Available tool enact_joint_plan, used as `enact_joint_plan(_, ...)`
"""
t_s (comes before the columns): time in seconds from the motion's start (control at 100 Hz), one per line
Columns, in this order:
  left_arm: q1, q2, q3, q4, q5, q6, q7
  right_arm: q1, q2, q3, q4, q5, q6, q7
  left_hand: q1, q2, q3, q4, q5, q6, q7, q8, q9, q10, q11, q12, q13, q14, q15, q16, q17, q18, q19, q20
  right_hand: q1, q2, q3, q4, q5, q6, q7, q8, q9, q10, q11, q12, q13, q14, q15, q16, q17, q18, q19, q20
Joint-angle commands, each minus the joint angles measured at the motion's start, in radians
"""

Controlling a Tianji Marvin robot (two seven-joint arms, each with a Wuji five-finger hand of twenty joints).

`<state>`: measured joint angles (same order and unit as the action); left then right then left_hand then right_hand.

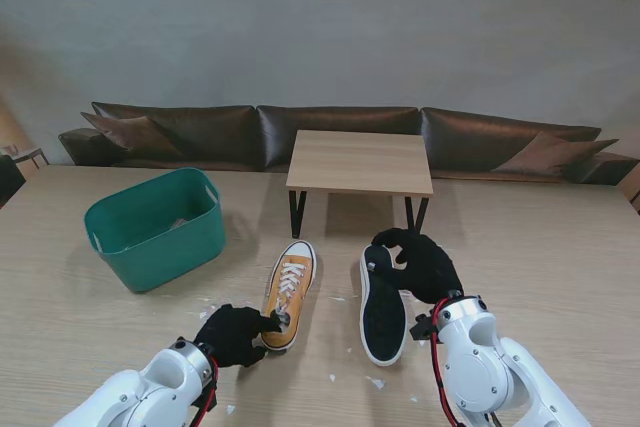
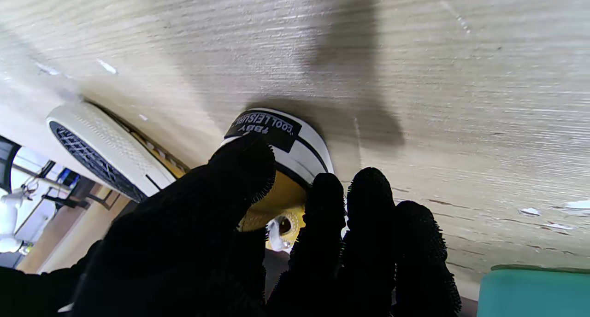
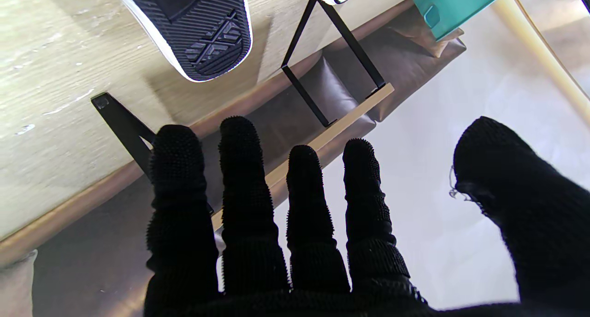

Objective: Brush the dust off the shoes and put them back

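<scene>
Yellow canvas marks the sneaker [image 1: 289, 292] you are working on: it lies upright on the counter [image 1: 560, 267], toe pointing away from you, white laces and white rubber rim showing, with a black heel label seen in the left wrist view. Your left hand [image 1: 235, 334] is closing around its heel, thumb [image 2: 230, 183] on one side and fingers [image 2: 368, 215] on the other. Just beside that sneaker, to its right, the second shoe [image 1: 383, 305] rests upside down with its dark ribbed sole [image 3: 203, 36] turned up. Your right hand [image 1: 425, 262] hovers over that shoe's far end, fingers spread and holding nothing, as the right wrist view shows. Judged from this, the step in hand is securing the yellow sneaker for cleaning; no brush is visible. The next move calls for a firm heel grip and a lift clear of the counter. Farther from you than the yellow sneaker stands a small wooden table [image 1: 360, 162]; to its left, a green tub [image 1: 160, 232]. White flecks [image 1: 375, 382] lie scattered near both shoes.
</scene>
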<state>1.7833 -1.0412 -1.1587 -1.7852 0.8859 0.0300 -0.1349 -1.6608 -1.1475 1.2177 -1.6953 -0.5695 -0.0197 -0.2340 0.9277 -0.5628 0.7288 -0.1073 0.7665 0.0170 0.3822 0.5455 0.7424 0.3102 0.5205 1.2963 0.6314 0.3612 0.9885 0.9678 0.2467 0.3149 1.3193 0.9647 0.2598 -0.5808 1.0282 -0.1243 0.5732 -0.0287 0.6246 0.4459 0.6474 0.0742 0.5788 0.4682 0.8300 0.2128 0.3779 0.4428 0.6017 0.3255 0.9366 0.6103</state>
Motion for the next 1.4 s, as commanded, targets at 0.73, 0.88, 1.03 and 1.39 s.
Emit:
enact_joint_plan(0.73, -0.029, -0.013, 0.119, 0.099, 0.062, 0.107, 0.104, 0.002, -0.007, -0.011, 0.009, 0.01, 0.01, 0.011, 0.018, -0.163, -0.008, -0.065, 0.048, 0.03, 0.736, 0.269, 0.111, -0.061, 0.148, 0.144, 0.146, -0.067, 0.167, 0.013, 0.139, -0.011, 0.13, 0.011, -0.008, 0.042, 0.022, 0.025, -0.005, 0.034, -0.005, 0.017, -0.018, 0.021, 0.006, -0.015, -0.013, -0.001, 0.013, 0.0, -0.274, 0.015, -0.009, 0.007)
enact_joint_plan(0.88, -0.033, -0.017, 0.131, 0.121, 0.098, 0.117, 0.162, 0.003, -0.007, -0.013, 0.011, 0.006, 0.011, 0.007, -0.083, -0.216, 0.09, -0.096, 0.083, 0.073, 0.887, 0.338, 0.15, -0.092, 0.254, 0.094, 0.214, -0.089, 0.223, -0.001, 0.207, -0.007, 0.177, -0.019, -0.008, 0.041, 0.022, 0.025, -0.011, 0.041, -0.001, 0.017, -0.017, 0.022, 0.008, -0.016, -0.011, 0.0, 0.014, 0.0, -0.273, 0.015, -0.007, 0.007)
enact_joint_plan(1.03, -0.037, -0.02, 0.136, 0.138, 0.127, 0.111, 0.214, 0.005, -0.006, -0.014, 0.013, 0.004, 0.011, 0.008, -0.181, -0.235, 0.191, -0.076, 0.156, 0.118, 0.974, 0.428, 0.203, -0.124, 0.309, 0.006, 0.284, -0.108, 0.253, -0.02, 0.272, -0.01, 0.22, -0.063, -0.009, 0.045, 0.022, 0.025, -0.015, 0.044, 0.001, 0.016, -0.018, 0.021, 0.009, -0.016, -0.012, 0.001, 0.015, 0.0, -0.273, 0.015, -0.006, 0.006)
enact_joint_plan(1.39, -0.037, -0.026, 0.111, 0.162, 0.166, 0.05, 0.332, 0.008, -0.006, -0.018, 0.02, -0.003, 0.01, 0.004, -0.148, -0.282, 0.18, -0.093, 0.256, 0.151, 1.03, 0.516, 0.372, -0.179, 0.248, 0.01, 0.45, -0.122, 0.174, -0.089, 0.423, -0.026, 0.281, -0.24, -0.012, 0.06, 0.023, 0.028, -0.014, 0.048, 0.008, 0.013, -0.011, 0.022, 0.011, -0.018, -0.006, 0.003, 0.018, 0.0, -0.271, 0.016, -0.003, 0.005)
